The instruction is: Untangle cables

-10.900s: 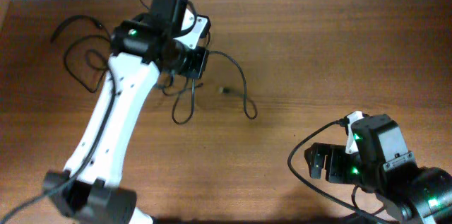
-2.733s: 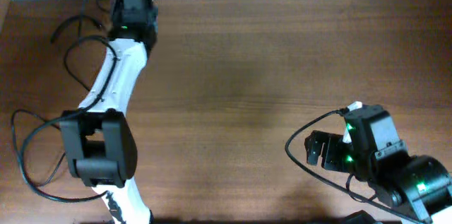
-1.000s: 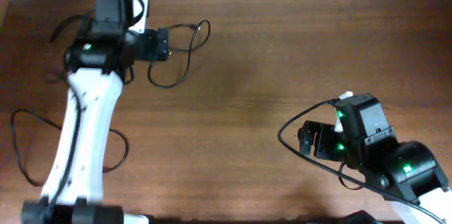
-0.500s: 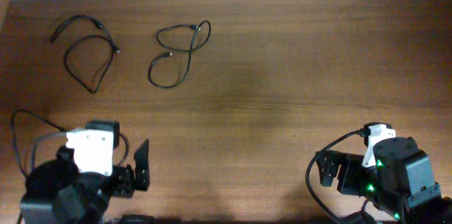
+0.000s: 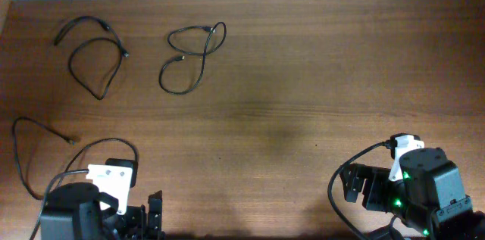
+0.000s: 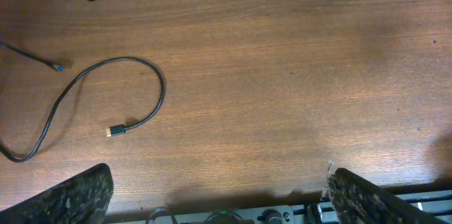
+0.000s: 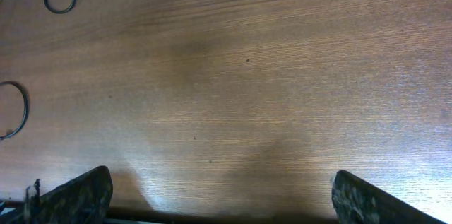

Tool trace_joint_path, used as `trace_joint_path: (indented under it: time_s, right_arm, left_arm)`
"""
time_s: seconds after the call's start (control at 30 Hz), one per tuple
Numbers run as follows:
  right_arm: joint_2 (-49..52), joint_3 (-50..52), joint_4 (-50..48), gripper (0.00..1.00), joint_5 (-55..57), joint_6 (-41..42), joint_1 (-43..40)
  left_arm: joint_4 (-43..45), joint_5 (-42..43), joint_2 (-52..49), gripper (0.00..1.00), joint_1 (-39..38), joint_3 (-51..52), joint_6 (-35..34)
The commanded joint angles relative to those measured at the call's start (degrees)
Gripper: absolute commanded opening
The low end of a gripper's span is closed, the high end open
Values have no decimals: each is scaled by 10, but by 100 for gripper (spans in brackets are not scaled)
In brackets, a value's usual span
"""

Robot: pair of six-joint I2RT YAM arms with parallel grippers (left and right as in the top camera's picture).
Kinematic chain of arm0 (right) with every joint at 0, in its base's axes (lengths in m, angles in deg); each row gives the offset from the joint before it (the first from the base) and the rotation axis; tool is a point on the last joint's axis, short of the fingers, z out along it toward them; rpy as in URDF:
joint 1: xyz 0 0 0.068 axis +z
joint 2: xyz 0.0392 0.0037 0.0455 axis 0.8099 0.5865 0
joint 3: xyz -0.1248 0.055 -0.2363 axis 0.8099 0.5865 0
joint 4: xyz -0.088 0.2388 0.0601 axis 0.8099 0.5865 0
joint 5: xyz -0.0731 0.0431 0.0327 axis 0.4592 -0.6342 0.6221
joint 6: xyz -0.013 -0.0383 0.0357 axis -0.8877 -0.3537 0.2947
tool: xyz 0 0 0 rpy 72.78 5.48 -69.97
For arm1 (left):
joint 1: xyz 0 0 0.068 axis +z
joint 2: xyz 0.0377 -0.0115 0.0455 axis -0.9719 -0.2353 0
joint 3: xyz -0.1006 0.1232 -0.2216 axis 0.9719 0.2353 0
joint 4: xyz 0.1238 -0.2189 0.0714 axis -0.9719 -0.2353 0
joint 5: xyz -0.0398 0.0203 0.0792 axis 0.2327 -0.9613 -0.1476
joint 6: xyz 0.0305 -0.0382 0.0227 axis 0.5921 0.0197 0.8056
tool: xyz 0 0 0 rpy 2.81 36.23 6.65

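Untangled, lying well apart: long cable (image 5: 101, 97) at 10 o'clock, looped cable (image 5: 179, 92) at 11, third cable (image 6: 120, 58) at 8. Drawn back lower toward 7 than a moment ago: left gripper (image 5: 154, 213), wide open, empty. Open too, at 5: right gripper (image 5: 362, 188).

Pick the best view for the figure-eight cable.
Overhead: the figure-eight cable lies whole, both loops in frame. Left wrist catches only its lower curve at the top edge; right wrist, just one small loop, top-left corner.
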Motion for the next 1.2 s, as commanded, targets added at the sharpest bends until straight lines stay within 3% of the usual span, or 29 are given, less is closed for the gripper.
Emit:
trace_joint_path:
  time_s: [0.0,1.17]
  right_arm:
    - [-1,-1,-1,98,3,-1,3]
    - [-7,-1,-1,98,3,-1,3]
  left_arm:
    - [0,6,2,99,-1,0,-6]
    - [0,6,2,99,-1,0,-6]
